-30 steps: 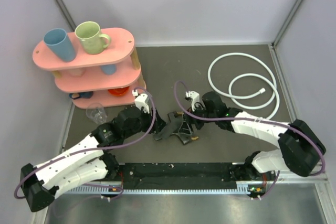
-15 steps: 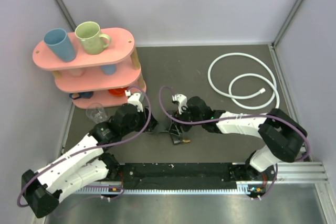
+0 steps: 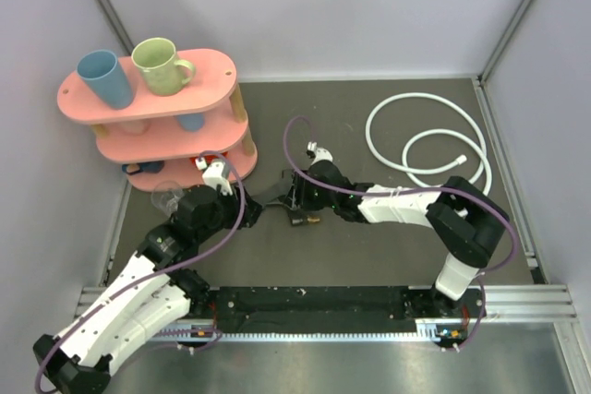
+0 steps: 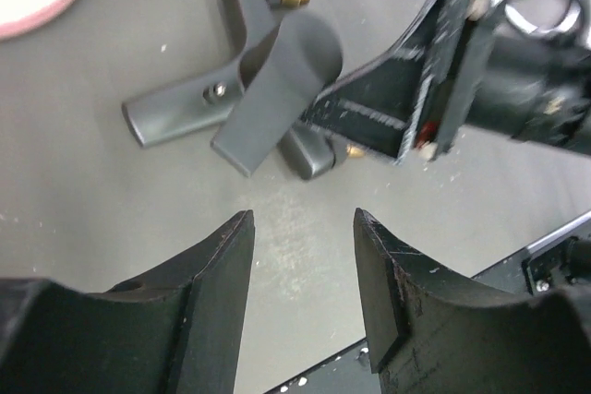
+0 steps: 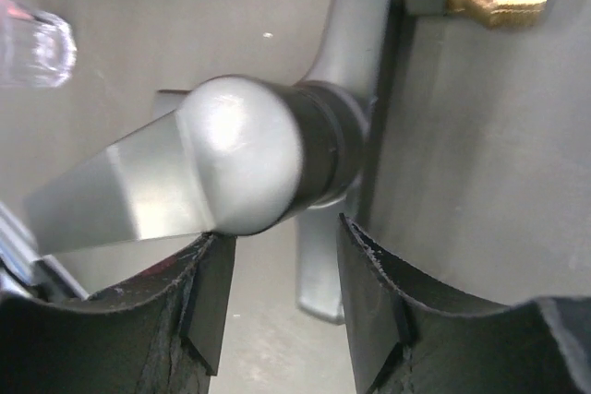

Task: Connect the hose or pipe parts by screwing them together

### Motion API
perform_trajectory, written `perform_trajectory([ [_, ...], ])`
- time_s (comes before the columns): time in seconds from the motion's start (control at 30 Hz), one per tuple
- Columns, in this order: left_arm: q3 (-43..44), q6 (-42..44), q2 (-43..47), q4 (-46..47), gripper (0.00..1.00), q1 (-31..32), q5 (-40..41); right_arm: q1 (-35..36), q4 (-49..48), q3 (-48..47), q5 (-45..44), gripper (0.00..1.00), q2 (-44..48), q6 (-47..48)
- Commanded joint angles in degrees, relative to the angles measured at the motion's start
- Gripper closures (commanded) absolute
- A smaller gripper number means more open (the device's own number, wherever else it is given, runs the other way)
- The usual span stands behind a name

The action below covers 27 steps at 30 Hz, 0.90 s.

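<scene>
The black Y-shaped fitting [image 3: 274,197] with brass threaded ends lies on the dark table between both grippers. In the left wrist view the fitting [image 4: 268,71] lies ahead of my open left gripper [image 4: 302,228], which holds nothing and stands apart from it. In the top view the left gripper [image 3: 251,212] is just left of the fitting. My right gripper [image 3: 294,198] reaches in from the right. Its jaws [image 5: 284,237] stand part-way apart at the fitting's rounded knob [image 5: 249,149], left fingertip just under it. The white hose [image 3: 423,96] lies coiled at the far right, untouched.
A pink three-tier shelf [image 3: 148,89] with two mugs stands at the back left. A clear glass cup [image 3: 169,197] sits at its foot beside the left arm. The black base rail [image 3: 314,302] runs along the near edge.
The right gripper has moved left onto the fitting and narrowed its jaws. The left arm has drawn back to the left. The fitting has shifted up and left.
</scene>
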<state>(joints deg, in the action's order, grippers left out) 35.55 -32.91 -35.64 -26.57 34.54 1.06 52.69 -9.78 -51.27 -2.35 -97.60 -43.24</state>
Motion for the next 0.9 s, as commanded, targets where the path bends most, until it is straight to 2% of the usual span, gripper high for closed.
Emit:
perform_trajectory([
  [0.0,-5.6,-3.2,3.1,3.5,0.48,0.3,-0.4,1.5,-0.4,-6.5,-0.7,0.50,0.4,-8.8],
  [0.13,-8.2,-5.5,4.5,6.2,0.48,0.7,-0.7,1.4,3.3,-7.0,0.7,0.47,2.5,-10.0],
  [0.27,-8.8,-6.1,4.5,6.6,0.47,1.1,-0.7,1.0,4.7,-2.7,-1.9,0.43,6.4,2.5],
  [0.33,-8.8,-6.1,5.2,6.4,0.47,1.1,-0.8,-1.7,2.2,0.2,1.6,0.42,8.6,8.6],
  [0.53,-10.0,-7.5,6.1,6.8,0.46,1.1,-0.7,-7.8,-3.9,8.1,13.8,0.41,10.4,14.9],
  [0.67,-11.8,-12.0,5.8,10.2,0.46,1.1,-4.1,-8.8,-4.9,8.5,19.3,0.41,8.6,16.8],
  [0.73,-12.6,-14.5,4.7,11.2,0.41,1.1,-4.8,-8.8,-5.1,8.5,19.8,0.41,7.9,17.5],
  [0.87,-15.1,-24.1,1.6,13.5,0.40,1.1,-6.5,-8.8,-6.0,8.6,21.6,0.41,5.9,17.2],
])
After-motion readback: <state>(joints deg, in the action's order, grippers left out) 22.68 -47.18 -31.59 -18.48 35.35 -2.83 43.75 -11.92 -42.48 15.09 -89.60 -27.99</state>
